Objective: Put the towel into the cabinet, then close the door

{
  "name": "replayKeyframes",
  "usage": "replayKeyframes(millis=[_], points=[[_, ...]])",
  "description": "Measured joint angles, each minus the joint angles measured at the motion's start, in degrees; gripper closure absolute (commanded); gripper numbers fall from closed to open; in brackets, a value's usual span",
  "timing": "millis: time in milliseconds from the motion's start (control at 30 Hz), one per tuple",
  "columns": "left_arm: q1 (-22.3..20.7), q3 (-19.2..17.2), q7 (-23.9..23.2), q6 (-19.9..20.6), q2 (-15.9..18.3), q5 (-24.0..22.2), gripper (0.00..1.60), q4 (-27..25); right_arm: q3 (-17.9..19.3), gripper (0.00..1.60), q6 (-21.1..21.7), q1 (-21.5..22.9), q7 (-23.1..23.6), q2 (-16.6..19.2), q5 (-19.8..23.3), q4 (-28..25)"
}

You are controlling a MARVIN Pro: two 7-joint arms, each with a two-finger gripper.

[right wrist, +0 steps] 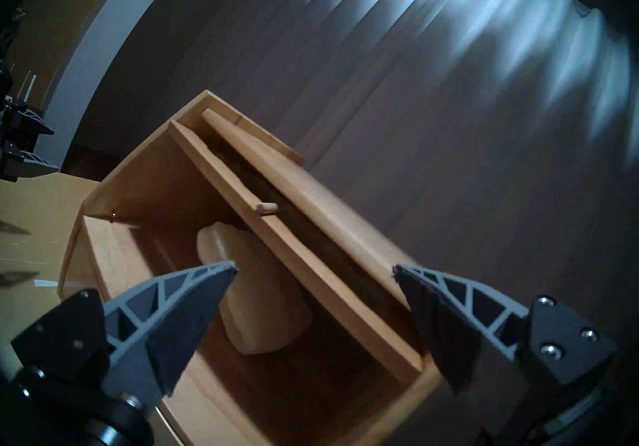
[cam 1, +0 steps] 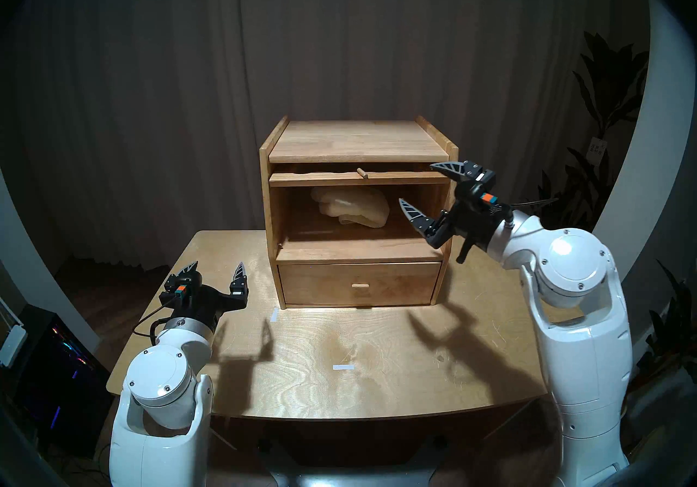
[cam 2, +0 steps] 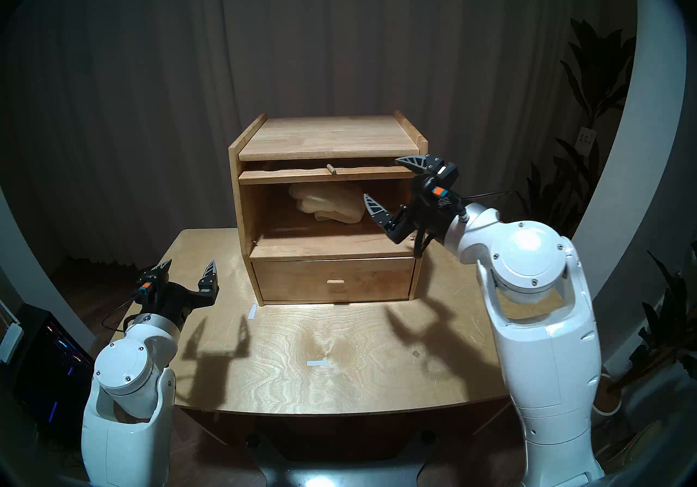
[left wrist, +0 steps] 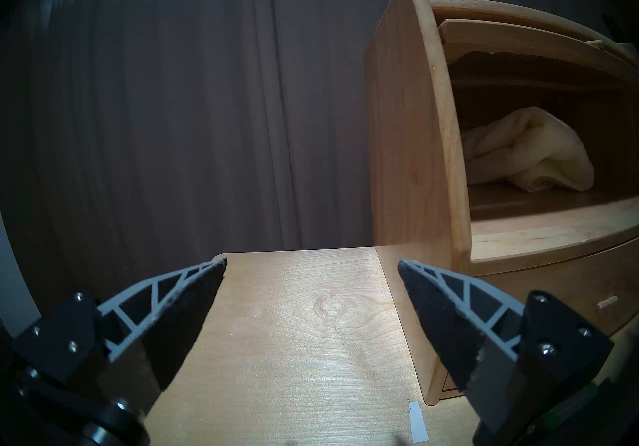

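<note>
Two claws, both spread wide, neither pinching anything. Left claw [cam 1: 216,270] hovering low over the counter [cam 1: 377,354], off to the left of the cabinet [cam 1: 358,139], fingers pointed forward. Right claw [cam 1: 416,182] up by the cabinet's right front edge, level with the open compartment, tilted, one fingertip [cam 1: 439,166] near the raised door and the other [cam 1: 409,210] in front of the opening. Not touching the wood, far as could be told.

Towel [cam 1: 350,206] already inside the big compartment, bunched up in a soft cream lump toward the back, resting on the shelf floor. Door [cam 1: 354,175] flipped up flat and slid back under the top, only its front edge and the little peg knob [cam 1: 361,173] poking out. Drawer [cam 1: 358,283] below pushed shut. Couple of white tape strips [cam 1: 344,367] stuck on the counter.
</note>
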Motion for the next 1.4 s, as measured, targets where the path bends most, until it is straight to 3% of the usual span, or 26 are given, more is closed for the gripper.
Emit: replayKeyframes(millis=[300, 767, 1000, 1200, 1400], points=[[-0.02, 0.01, -0.03, 0.0, 0.01, 0.02, 0.0, 0.31, 8.38, 0.0, -0.09, -5.88, -1.76, -0.36, 1.25, 0.31], [-0.09, 0.01, -0.09, 0.0, 0.01, 0.05, 0.0, 0.61, 22.49, 0.0, 1.36, -15.92, -5.87, -5.08, 4.06, 12.03], [-0.2, 0.01, -0.11, -0.02, 0.02, 0.06, 0.0, 0.54, 29.54, 0.0, -0.23, -18.29, -8.89, -9.72, 9.7, 16.81], [-0.28, 0.01, -0.12, -0.03, 0.02, 0.07, 0.0, 0.41, 29.38, 0.0, -3.04, -16.22, -10.22, -13.26, 16.66, 16.73], [-0.34, -0.02, -0.13, -0.03, 0.02, 0.08, 0.0, 0.37, 24.41, 0.0, -5.53, -12.71, -11.59, -14.92, 21.98, 15.56]])
